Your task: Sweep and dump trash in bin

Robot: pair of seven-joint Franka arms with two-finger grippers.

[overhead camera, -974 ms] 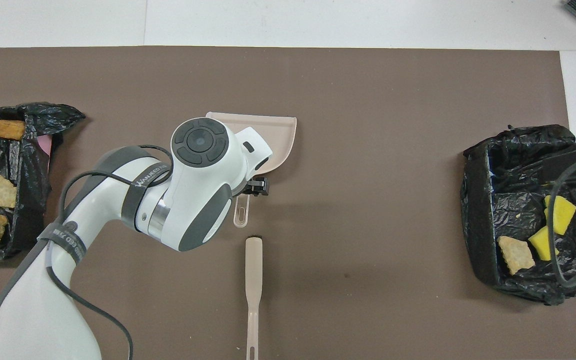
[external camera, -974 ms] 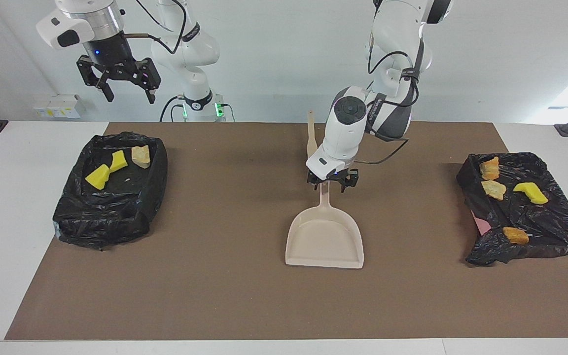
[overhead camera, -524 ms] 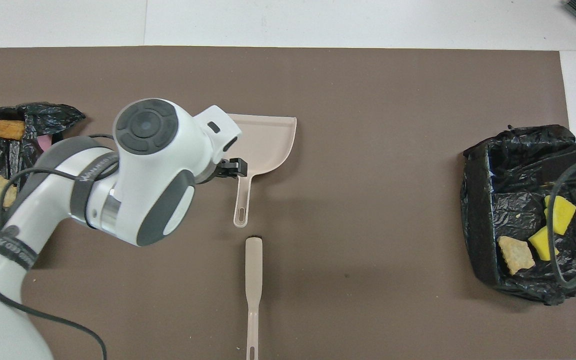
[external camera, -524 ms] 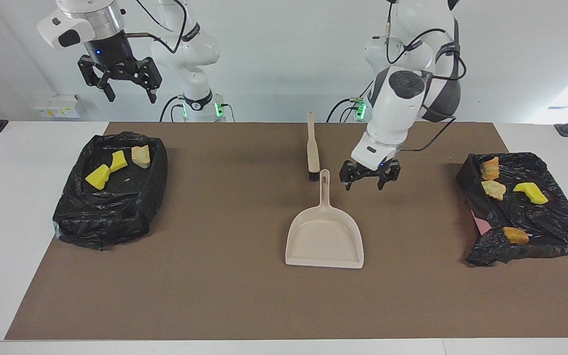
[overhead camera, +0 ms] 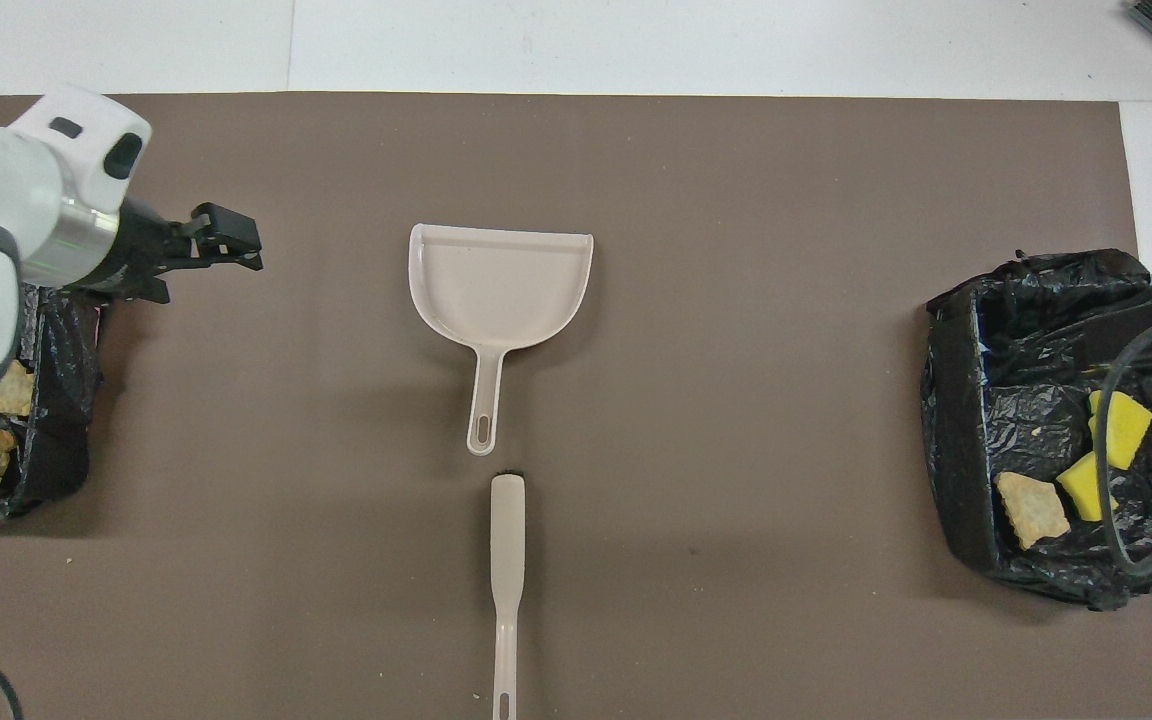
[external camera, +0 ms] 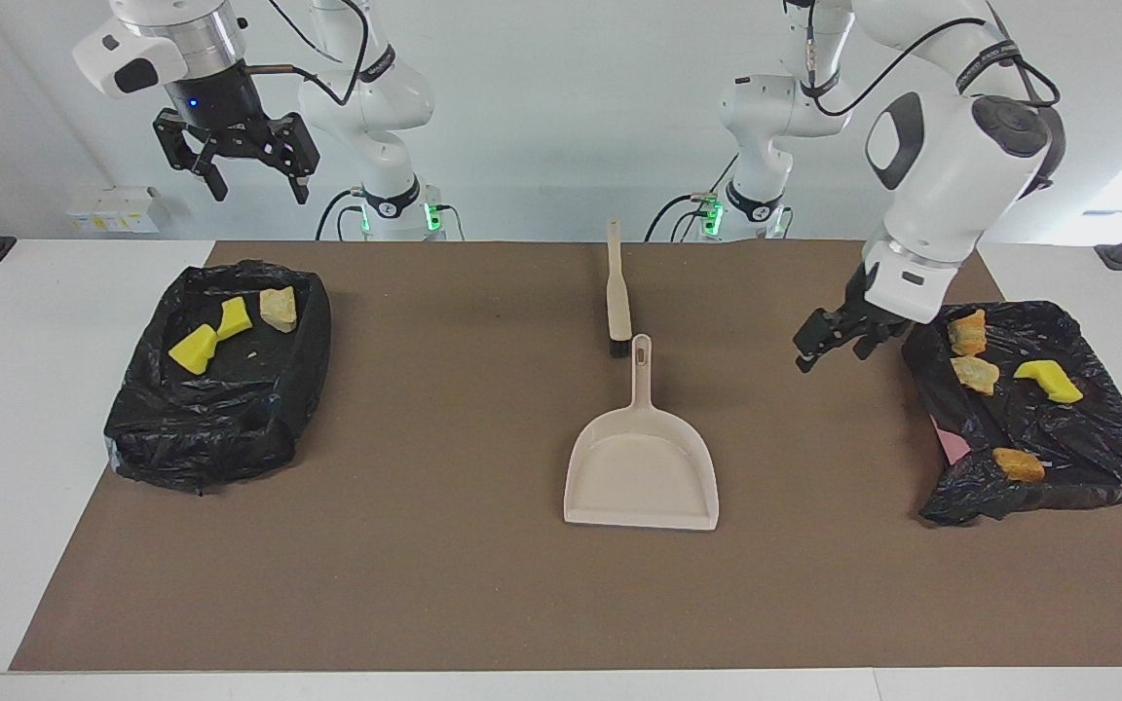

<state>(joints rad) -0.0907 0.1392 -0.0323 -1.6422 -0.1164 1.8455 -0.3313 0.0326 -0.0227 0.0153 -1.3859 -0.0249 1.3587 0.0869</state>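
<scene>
Facing view: white table (external camera: 55,409) covered by a brown mat (external camera: 444,584), pale wall at the robots' end. Dustpan (external camera: 642,469) lies mid-mat, empty, handle toward the robots; brush (external camera: 617,292) lies just beside the handle tip, nearer the robots, in line with it. Black-lined bin (external camera: 215,389) at the right arm's end holds trash (external camera: 194,349): two yellow chunks and one tan piece. A second bag-lined bin (external camera: 1038,438) at the left arm's end holds three tan-orange pieces and one yellow chunk. Left gripper (external camera: 829,343) hangs over the mat at the edge of that bin, jaws apart, holding nothing. Right gripper (external camera: 249,175) is raised high over its bin, fingers spread, empty; this arm waits. Overhead view: mat (overhead camera: 736,600) bare between pan and bins. Dustpan (overhead camera: 496,290) mouth points away from the robots; brush (overhead camera: 507,560) apart from its handle by a small gap. Left gripper (overhead camera: 221,240) pointing nearly straight down, jaws open, empty. Bin (overhead camera: 966,480) with trash (overhead camera: 1121,428) inside; the right gripper's own fingers are seen over it at the right edge.
</scene>
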